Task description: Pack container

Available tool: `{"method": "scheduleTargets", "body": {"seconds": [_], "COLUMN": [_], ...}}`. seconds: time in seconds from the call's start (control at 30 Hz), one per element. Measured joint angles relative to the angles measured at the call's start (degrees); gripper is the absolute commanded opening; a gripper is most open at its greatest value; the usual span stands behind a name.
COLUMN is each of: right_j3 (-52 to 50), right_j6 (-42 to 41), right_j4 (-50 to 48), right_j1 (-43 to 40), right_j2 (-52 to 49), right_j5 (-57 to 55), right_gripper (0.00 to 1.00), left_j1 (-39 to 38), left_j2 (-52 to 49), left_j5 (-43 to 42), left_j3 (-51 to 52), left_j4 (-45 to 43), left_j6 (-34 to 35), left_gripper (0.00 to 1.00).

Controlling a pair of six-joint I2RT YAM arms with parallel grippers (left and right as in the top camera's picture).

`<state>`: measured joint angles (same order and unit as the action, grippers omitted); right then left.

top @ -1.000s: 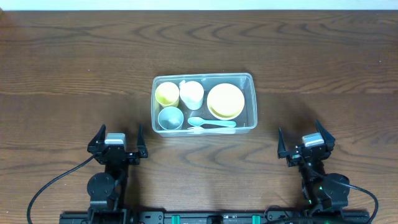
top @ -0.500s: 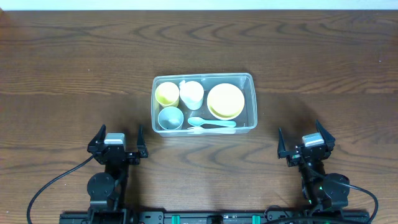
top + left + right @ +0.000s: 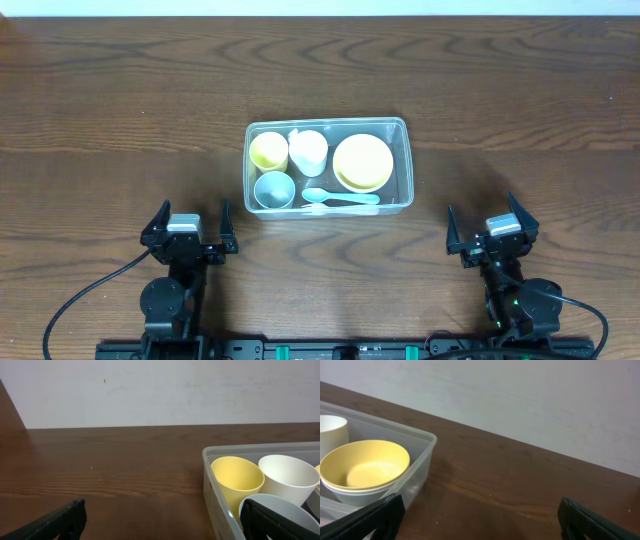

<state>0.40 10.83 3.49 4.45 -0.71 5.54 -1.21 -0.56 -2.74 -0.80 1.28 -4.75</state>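
The clear plastic container (image 3: 405,165) stands at the middle of the wooden table. Inside it are a yellow cup (image 3: 268,150), a white cup (image 3: 308,151), a grey cup (image 3: 274,189), a yellow bowl (image 3: 362,162) stacked in a white one, and a light blue spoon (image 3: 340,197). My left gripper (image 3: 190,224) is open and empty, near the front edge, left of the container. My right gripper (image 3: 491,228) is open and empty, near the front edge, right of it. The left wrist view shows the container's left wall (image 3: 220,505) and the cups; the right wrist view shows its right corner (image 3: 422,462).
A pale wall (image 3: 160,390) rises behind the table's far edge. Cables loop from both grippers out to the sides and back toward the front edge.
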Motion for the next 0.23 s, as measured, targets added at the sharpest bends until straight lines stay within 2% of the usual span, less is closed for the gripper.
{"method": "scheduleTargets", "body": {"seconds": [0.23], "right_j3": [0.0], "right_j6": [0.0], "right_j4": [0.0], "right_j1": [0.0], "right_j2": [-0.02], "right_j5": [0.0], "right_gripper": [0.99], "left_j1": [0.0], "left_j2": [0.0], "left_j5": [0.0], "left_j3": [0.0], "left_j4": [0.0], "left_j6": [0.02], "left_gripper": [0.98]}}
